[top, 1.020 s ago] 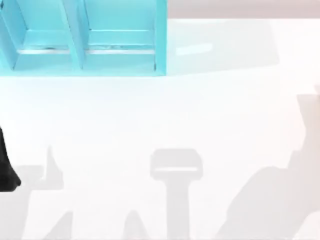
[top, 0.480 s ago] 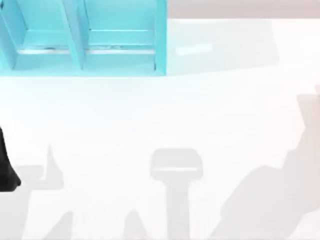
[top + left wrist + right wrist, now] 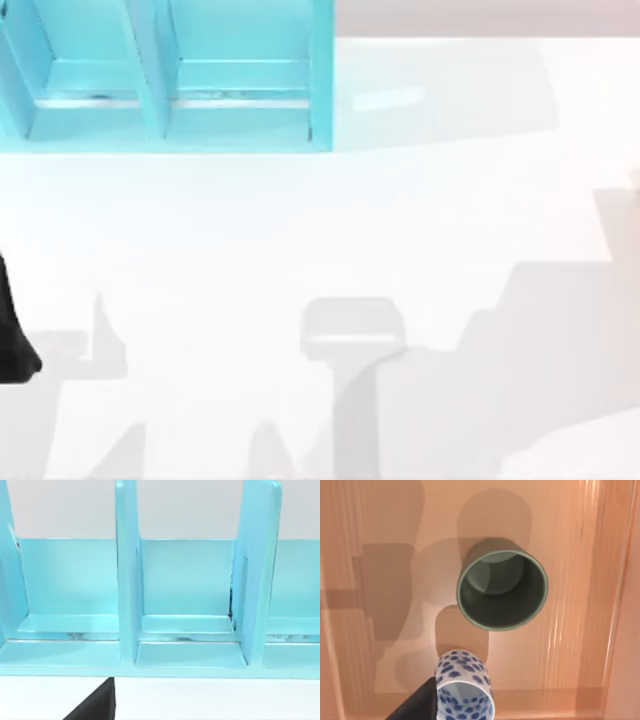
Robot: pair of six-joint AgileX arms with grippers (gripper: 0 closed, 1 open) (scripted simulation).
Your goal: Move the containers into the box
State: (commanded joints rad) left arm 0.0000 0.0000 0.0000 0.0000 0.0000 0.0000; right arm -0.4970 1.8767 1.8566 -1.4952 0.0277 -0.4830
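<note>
Top view: at the table's (image 3: 300,230) far left we see a turquoise compartmented rack (image 3: 170,75), and our left arm (image 3: 12,335) sits cut off at the left edge. In the right wrist view, the blue-patterned white cup (image 3: 464,690) and dark olive-grey cup (image 3: 502,590) stand upright, apart, inside a wooden box (image 3: 580,580). We cannot tell either gripper's jaw state.

Both cups (image 3: 502,590) (image 3: 464,690) upright, apparently inside box (image 3: 580,555).
</note>
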